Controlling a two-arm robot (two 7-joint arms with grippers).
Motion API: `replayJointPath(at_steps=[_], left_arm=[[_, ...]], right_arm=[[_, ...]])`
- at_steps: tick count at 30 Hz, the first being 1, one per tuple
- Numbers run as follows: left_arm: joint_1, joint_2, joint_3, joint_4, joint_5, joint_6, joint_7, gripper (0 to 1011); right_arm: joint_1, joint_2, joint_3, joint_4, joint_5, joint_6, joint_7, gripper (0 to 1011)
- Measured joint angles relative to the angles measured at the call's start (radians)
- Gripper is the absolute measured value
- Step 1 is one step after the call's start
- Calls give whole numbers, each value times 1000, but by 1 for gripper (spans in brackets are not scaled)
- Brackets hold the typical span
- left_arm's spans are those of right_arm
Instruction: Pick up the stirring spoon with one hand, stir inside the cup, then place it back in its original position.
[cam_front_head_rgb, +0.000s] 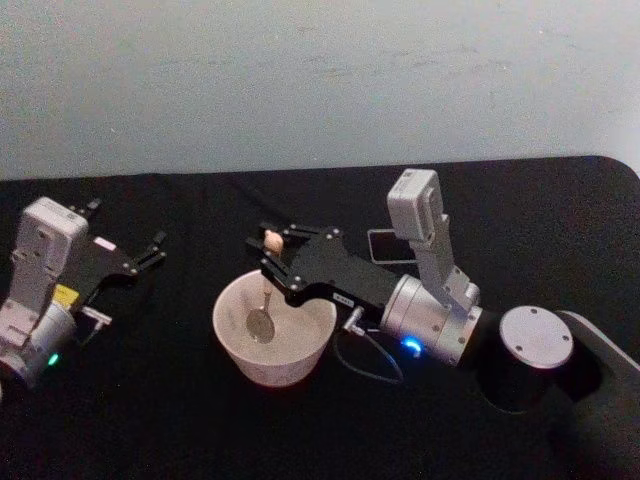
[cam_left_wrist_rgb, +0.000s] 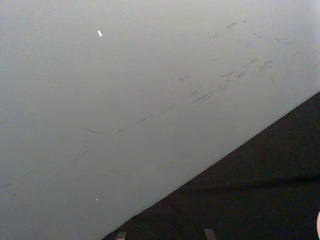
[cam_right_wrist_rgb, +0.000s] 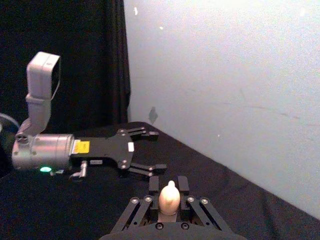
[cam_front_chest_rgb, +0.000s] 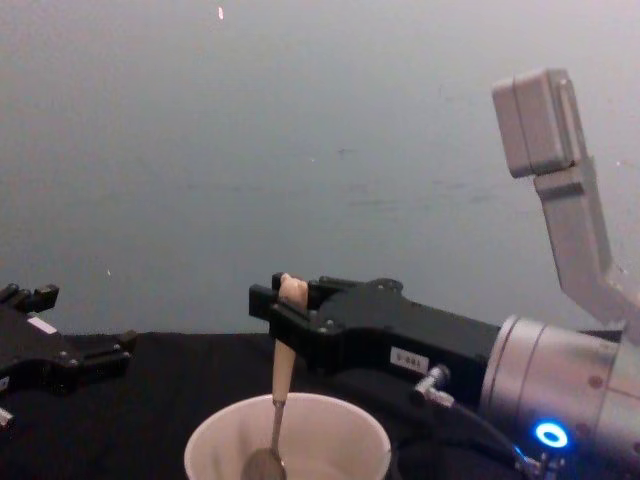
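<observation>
The cup (cam_front_head_rgb: 275, 372) sits directly below the right gripper's (cam_front_head_rgb: 270, 245) fingertips, a wide cream-white bowl shape with a thin plain rim. In it hangs the stirring spoon (cam_front_chest_rgb: 281, 372). Its shiny metal bowl lies low inside, near the cup's floor, though whether it touches the floor cannot be told. The thin dark neck and pale beige handle rise almost upright past the rim to the fingers. Those fingers are clamped on the upper handle from both sides, and in the right wrist view the knobby tip stands just above them, between the two pads. The spoon leans slightly, with its bowl set a little toward the robot from the grip. On the far side of the right gripper's body from its fingertips, just behind the wrist camera, stands a dark square-cornered holder (cam_front_head_rgb: 383, 245) with a paler edge; what it contains cannot be seen. The left gripper (cam_front_head_rgb: 128, 222) is well off to the side of the cup, beyond the right fingertips, with its two black fingers spread apart and gripping nothing; it hovers low over the table. The table (cam_front_head_rgb: 200, 430) is covered in plain black cloth that reaches under both sets of fingers. A pale grey-blue wall (cam_front_head_rgb: 300, 80) stands past the fingertips, and the left wrist view shows it marked with faint dark scuffs. In the right wrist view a black curtain (cam_right_wrist_rgb: 115, 60) hangs beside that wall, behind the left arm.
</observation>
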Motion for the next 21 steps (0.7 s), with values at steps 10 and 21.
replayJointPath(at_steps=[10,21], left_arm=[[0,0,0,0,0,0,0,1001],[0,0,0,0,0,0,0,1001]], right_arm=[[17,-13,21,26,-12,-9,-13,211],[13,-9,34,28,-26,-7,-21,211]])
